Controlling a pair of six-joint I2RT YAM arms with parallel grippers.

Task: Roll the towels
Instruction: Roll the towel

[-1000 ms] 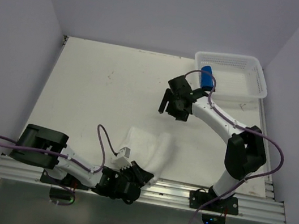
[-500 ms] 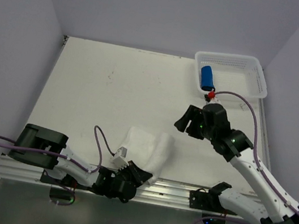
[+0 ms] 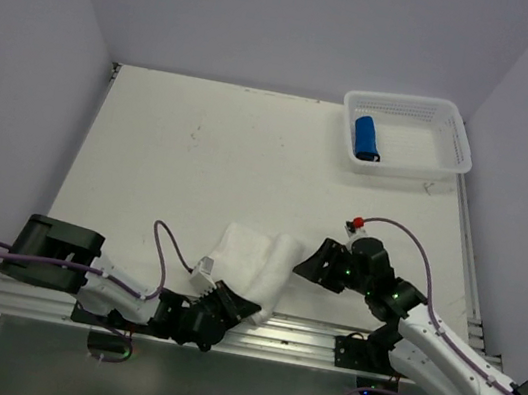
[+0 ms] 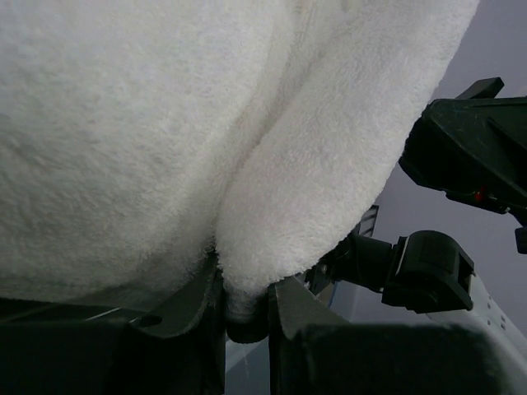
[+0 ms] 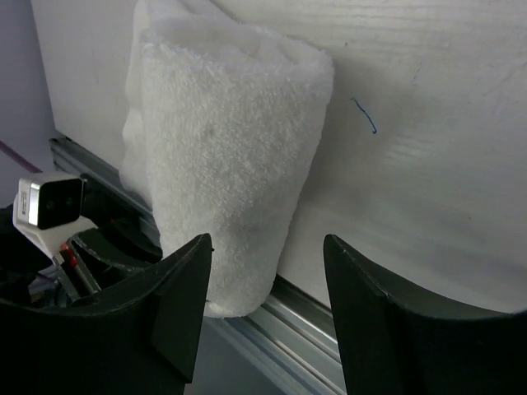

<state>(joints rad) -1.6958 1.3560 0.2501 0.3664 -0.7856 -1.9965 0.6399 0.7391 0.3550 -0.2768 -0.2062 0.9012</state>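
Down at the near edge of the table (image 3: 200, 156), the white towel (image 3: 256, 257) lies as a loose, thick roll, and the left gripper (image 4: 244, 306) is clenched on a fold at its near end, with terry cloth bulging out on either side of the fingers. Just to the towel's right, the right gripper (image 5: 265, 263) hangs low with its fingers spread and nothing between them, the roll's rounded flank straight ahead of it. Meanwhile the blue towel (image 3: 366, 137) sits rolled up in the left part of the white basket (image 3: 431, 106) at the far right corner — well apart from both arms.
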